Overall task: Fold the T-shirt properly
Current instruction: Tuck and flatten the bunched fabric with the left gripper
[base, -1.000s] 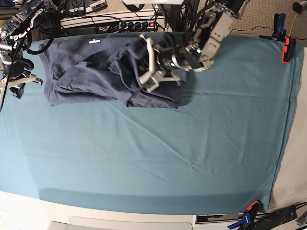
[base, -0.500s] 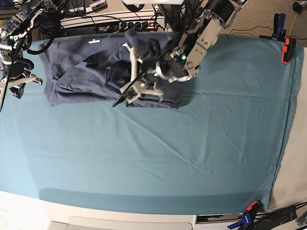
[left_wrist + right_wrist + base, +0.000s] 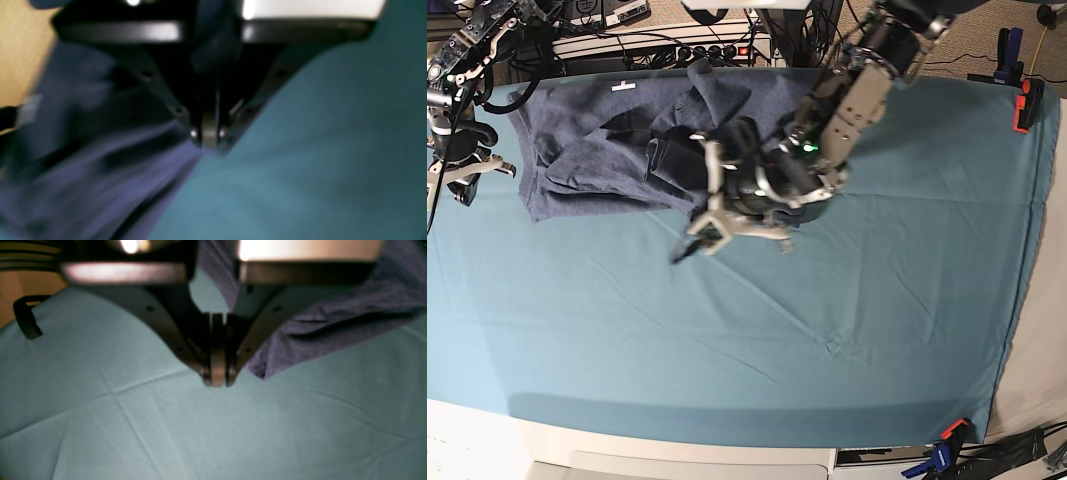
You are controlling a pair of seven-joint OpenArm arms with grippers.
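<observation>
left gripper [image 3: 689, 247] pressed together, empty, moving above the T-shirt's edge | right gripper [image 3: 217, 381] pressed together, empty, parked aside

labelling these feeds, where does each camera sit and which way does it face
Base: high above, looking down at the teal table cloth, the T-shirt and both arms.
Left wrist: on the left arm, facing past its shut left gripper at the shirt's edge.
Right wrist: on the right arm, past its shut right gripper, over cloth.
All three show shirt and cloth.
</observation>
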